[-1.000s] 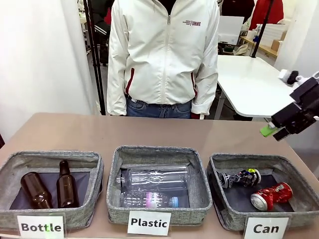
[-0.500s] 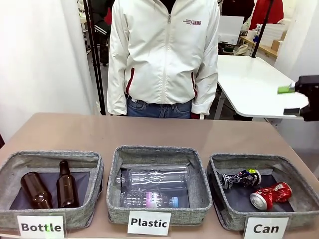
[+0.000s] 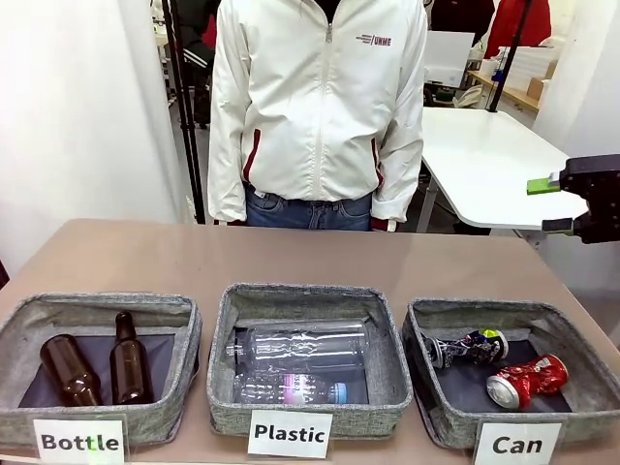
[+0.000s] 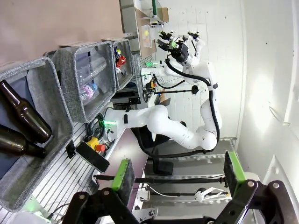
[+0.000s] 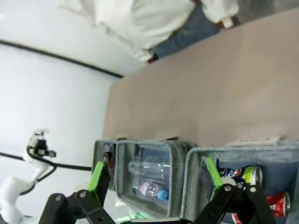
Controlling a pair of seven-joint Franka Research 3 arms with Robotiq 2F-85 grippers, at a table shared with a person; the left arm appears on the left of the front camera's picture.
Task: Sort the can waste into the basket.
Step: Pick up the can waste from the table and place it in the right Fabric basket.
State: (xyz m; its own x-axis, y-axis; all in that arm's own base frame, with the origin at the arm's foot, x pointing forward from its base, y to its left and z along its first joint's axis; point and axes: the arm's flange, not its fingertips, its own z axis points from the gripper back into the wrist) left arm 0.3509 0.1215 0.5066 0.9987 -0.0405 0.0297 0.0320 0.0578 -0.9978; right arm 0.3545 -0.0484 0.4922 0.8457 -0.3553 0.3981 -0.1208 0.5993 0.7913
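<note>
While the right gripper (image 3: pixel 560 203) hangs high at the table's right edge, well above and behind the basket (image 3: pixel 431 407) marked "Can", its green pads stand wide apart with nothing between them. A second ago it sat lower and tilted, nearer the basket's far right corner; since then it has risen and levelled out, fingers now pointing sideways across the scene. That reads as a retreat after a drop, not an approach.

Both cans lie inside the basket: the red can (image 3: pixel 528 381) near the front right, on its side, and the dark can (image 3: pixel 467 347) just behind it toward the left wall. They are close together; whether they touch I cannot tell. Neither has shifted over the last second.

Left gripper (image 4: pixel 177 175), seen from its own wrist, is spread open and empty, held well away from the table.

Brown bottles (image 3: pixel 92 366) sit in the "Bottle" basket, clear plastic bottles (image 3: pixel 300 363) in the "Plastic" one. No can shows on the bare table top (image 3: pixel 291 254). The person (image 3: pixel 315 107) stands at the far side, hands down, not reaching in.

Judgement: can sorting looks done; the arm's lift suggests clearing off rather than another pick.
</note>
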